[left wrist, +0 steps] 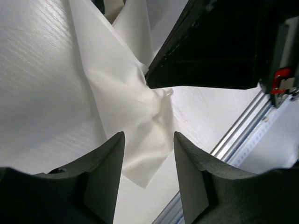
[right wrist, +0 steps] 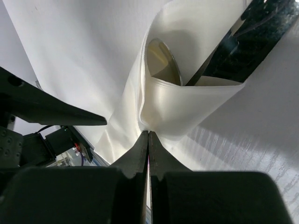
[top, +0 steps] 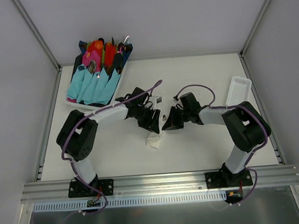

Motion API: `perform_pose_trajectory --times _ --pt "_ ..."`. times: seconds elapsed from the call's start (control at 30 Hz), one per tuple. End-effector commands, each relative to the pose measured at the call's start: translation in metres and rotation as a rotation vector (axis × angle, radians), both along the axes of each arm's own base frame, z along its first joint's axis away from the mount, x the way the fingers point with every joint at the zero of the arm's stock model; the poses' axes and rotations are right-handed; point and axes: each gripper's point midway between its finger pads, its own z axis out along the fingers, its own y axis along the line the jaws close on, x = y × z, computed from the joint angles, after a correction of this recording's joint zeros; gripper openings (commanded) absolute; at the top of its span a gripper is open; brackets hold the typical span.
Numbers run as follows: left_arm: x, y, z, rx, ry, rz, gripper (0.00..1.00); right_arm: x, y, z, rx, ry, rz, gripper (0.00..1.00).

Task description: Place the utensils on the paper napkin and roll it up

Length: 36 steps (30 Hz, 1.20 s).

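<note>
The paper napkin [top: 154, 140] lies crumpled and partly rolled on the worktop, about midway between its left and right edges and closer to the near edge than the far one. Seen from the right wrist, it curls into a loose cone with its open end in view. Inside that mouth is a pale rounded shape [right wrist: 163, 63] that looks like the bowl of one of the utensils, though I can't make out more of it.

The right gripper [right wrist: 148, 135] is clamped tight, its two fingers pressed together on the bottom fold of the napkin, and the paper bunches up where the tips bite it. The left gripper [left wrist: 149, 140] comes in from the opposite side with its jaws parted. Its fingers [left wrist: 110, 163] stand on either side of a flap of the napkin without touching it, so that hand has let go. From above, the two grippers sit nose to nose just beyond the napkin.

At the far left corner of the worktop a tray [top: 75, 103] holds light-blue, pink and red napkin bundles [top: 92, 83]. A white ribbed tray [top: 240, 90] lies along the right edge, well apart from the arms' work.
</note>
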Motion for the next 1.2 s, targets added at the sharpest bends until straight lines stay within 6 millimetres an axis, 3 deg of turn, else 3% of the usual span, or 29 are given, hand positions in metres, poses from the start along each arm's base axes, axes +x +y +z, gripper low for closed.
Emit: perform_pose_trajectory --times 0.0,0.23,0.43,0.67,0.73,0.83,0.97,1.07,1.17 --pt "-0.013 0.004 0.002 0.077 -0.115 -0.101 0.48 0.002 0.008 0.013 0.054 -0.01 0.003 0.0" --pt "-0.025 -0.013 0.009 0.11 -0.246 -0.206 0.49 0.003 0.005 0.012 0.055 0.001 -0.008 0.0" --pt "-0.021 -0.016 0.006 0.158 -0.304 -0.22 0.46 0.003 0.003 0.011 0.057 0.006 -0.012 0.0" --pt "-0.013 -0.017 0.002 0.186 -0.316 -0.205 0.29 0.002 0.004 0.012 0.062 0.009 -0.007 0.0" --pt "-0.012 -0.019 0.002 0.186 -0.315 -0.2 0.14 0.001 0.005 0.013 0.068 0.009 0.0 0.01" --pt "-0.014 -0.021 0.001 0.178 -0.3 -0.207 0.02 0.002 0.004 0.015 0.078 0.012 -0.003 0.13" --pt "-0.018 -0.024 0.001 0.16 -0.278 -0.214 0.0 0.006 -0.003 0.018 0.081 0.004 -0.025 0.15" --pt "-0.02 -0.026 0.003 0.143 -0.268 -0.221 0.0 0.009 -0.007 0.023 0.094 0.0 -0.037 0.26" --pt "-0.023 -0.027 0.004 0.13 -0.255 -0.224 0.0 0.013 -0.017 0.027 0.093 -0.018 -0.066 0.24"
